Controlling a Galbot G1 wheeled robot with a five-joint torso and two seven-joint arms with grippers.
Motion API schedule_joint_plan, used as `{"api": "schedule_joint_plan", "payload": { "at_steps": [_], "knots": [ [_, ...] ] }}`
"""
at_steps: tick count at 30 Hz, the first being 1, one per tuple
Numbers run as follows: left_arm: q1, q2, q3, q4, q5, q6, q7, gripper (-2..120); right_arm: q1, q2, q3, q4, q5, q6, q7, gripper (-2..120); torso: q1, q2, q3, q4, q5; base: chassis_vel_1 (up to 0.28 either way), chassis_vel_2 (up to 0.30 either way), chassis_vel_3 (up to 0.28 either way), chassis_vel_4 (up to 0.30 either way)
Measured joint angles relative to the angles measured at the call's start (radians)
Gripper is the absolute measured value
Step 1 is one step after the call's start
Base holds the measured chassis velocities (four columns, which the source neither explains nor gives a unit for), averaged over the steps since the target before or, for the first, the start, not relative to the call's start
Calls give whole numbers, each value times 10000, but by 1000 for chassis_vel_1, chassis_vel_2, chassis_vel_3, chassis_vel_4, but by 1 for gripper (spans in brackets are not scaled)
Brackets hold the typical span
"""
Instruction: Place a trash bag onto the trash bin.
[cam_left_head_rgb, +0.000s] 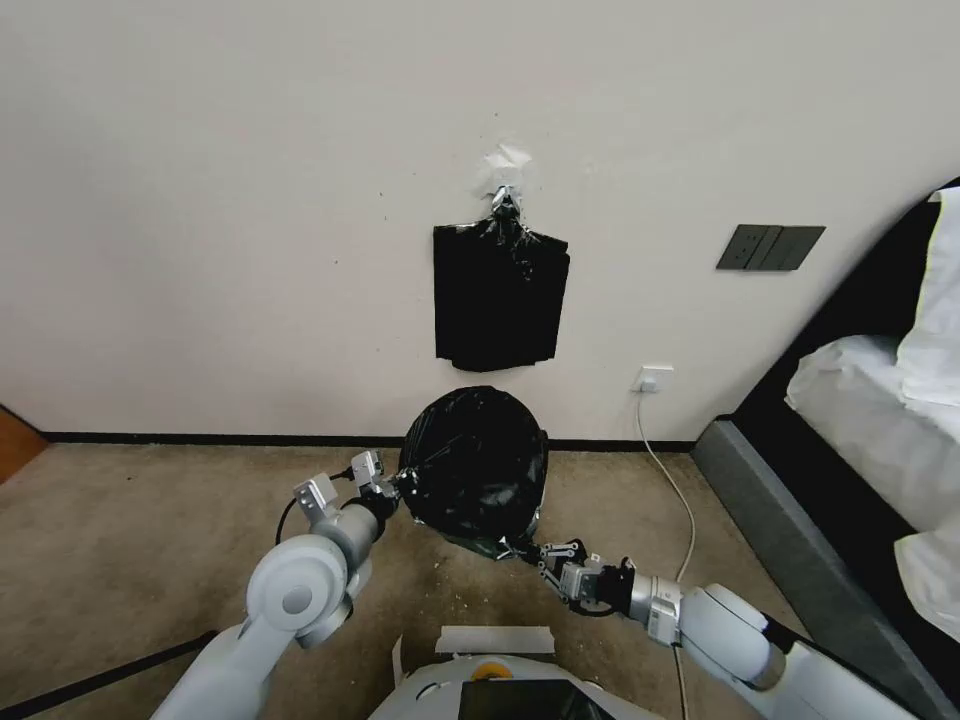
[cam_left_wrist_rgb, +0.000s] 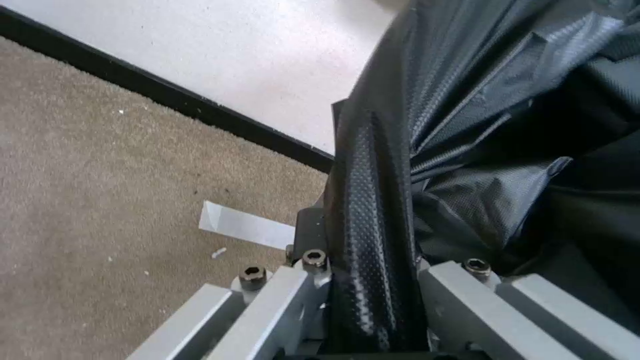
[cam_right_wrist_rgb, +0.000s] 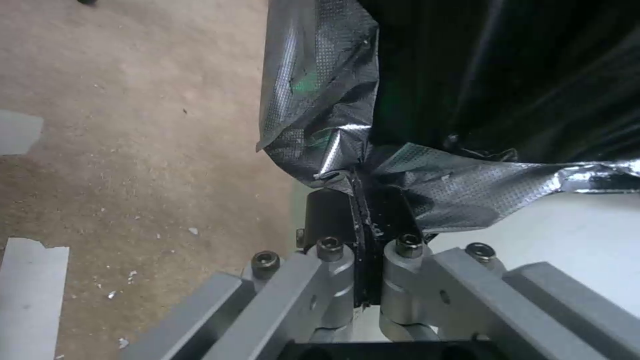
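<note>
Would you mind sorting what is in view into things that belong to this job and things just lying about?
Part of the job:
- trash bag
- left gripper, shut on the bag's edge
- right gripper, shut on the bag's edge

Just lying about:
- stack of bags on the wall
- white cable
- bed

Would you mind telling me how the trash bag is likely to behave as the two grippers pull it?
The trash bag is probably floppy: it creases where the left gripper and right gripper pinch it. Its glossy film looks slippery. It seems light, ballooning between them.
</note>
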Motion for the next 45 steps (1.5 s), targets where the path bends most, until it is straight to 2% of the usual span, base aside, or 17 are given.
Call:
{"api": "schedule_joint_plan", "payload": {
  "at_steps": [10, 12, 13, 16, 17, 20, 24, 26, 27, 30, 33, 34, 37, 39, 40, 43, 45],
  "knots": [
    [342, -51, -209, -169, 29, 15, 28, 1, 64, 337, -300, -245, -64, -265, 504, 2, 0, 0, 0, 0, 0, 0, 0, 0, 0],
    [287, -69, -226, -130, 41, -19, 36, 1, -54, 338, -262, -224, -59, -251, 510, 11, 0, 0, 0, 0, 1, 0, 0, 0, 0],
    [287, -69, -226, -130, 41, -19, 36, 1, -54, 338, -262, -224, -59, -251, 510, 11, 0, 0, 0, 0, 1, 0, 0, 0, 0],
    [151, -69, -293, 69, 71, -158, 38, 1, -361, 296, -53, -240, -9, -157, 510, 28, 0, 0, 0, -1, 0, 0, 0, 0, 0],
    [151, -69, -293, 69, 71, -158, 38, 1, -361, 296, -53, -240, -9, -157, 510, 28, 0, 0, 0, -1, 0, 0, 0, 0, 0],
    [29, 2, -351, 194, 78, -231, 50, 1, -669, 241, 166, -272, 107, -26, 510, 41, 0, 0, 0, -1, 0, 0, 0, 0, 0],
    [-87, 37, -354, 310, 124, -300, 65, 1, -913, 233, 286, -130, 207, 12, 523, 51, 0, 0, 0, -1, 1, 0, 0, 0, 0],
    [-265, 45, -234, 519, 462, -474, 159, 1, -1375, 199, 511, 315, 467, -17, 662, 64, 0, 0, 0, -1, 1, 0, 0, 0, 0],
    [-265, 45, -234, 519, 462, -474, 159, 1, -1375, 199, 511, 315, 467, -17, 662, 64, 0, 0, 0, -1, 1, 0, 0, 0, 0],
    [-376, 38, 77, 894, 1651, -831, 532, 1, -2358, 10, 972, 1413, 1307, -392, 788, 79, 0, 0, 0, -2, -1, 0, 0, 0, 0],
    [-397, 11, 228, 1035, 2106, -969, 661, 1, -2722, -68, 1143, 1996, 1621, -607, 859, 84, 0, 0, 0, -3, 0, 0, 0, 0, 0],
    [-366, -18, 400, 1160, 2632, -1127, 836, 1, -3015, -133, 1267, 2607, 1934, -913, 1046, 78, 0, 0, 0, -3, -2, 0, 0, 0, 0],
    [-280, -35, 598, 1236, 3233, -1300, 1083, 1, -3160, -166, 1299, 3223, 2289, -1373, 1404, 71, 0, 0, 0, 0, 0, 0, 0, 0, 0],
    [-173, -64, 824, 1249, 3789, -1435, 1314, 1, -3179, -152, 1203, 3893, 2675, -2210, 2030, 61, 0, 0, 0, 0, 0, 0, 0, 0, 0],
    [-173, -64, 824, 1249, 3789, -1435, 1314, 1, -3179, -152, 1203, 3893, 2675, -2210, 2030, 61, 0, 0, 0, 0, 0, 0, 0, 0, 0],
    [-56, -201, 1215, 1250, 4622, -1492, 1555, 1, -2750, -102, 833, 4651, 3770, -3517, 2893, 47, 0, 0, 0, -2, 0, 0, 0, 0, 0],
    [-35, -248, 1353, 1250, 4855, -1499, 1597, 1, -2484, -122, 735, 4766, 4177, -3886, 3119, 43, -1, 0, 0, -2, 1, 0, 0, 0, 0]
  ]
}}
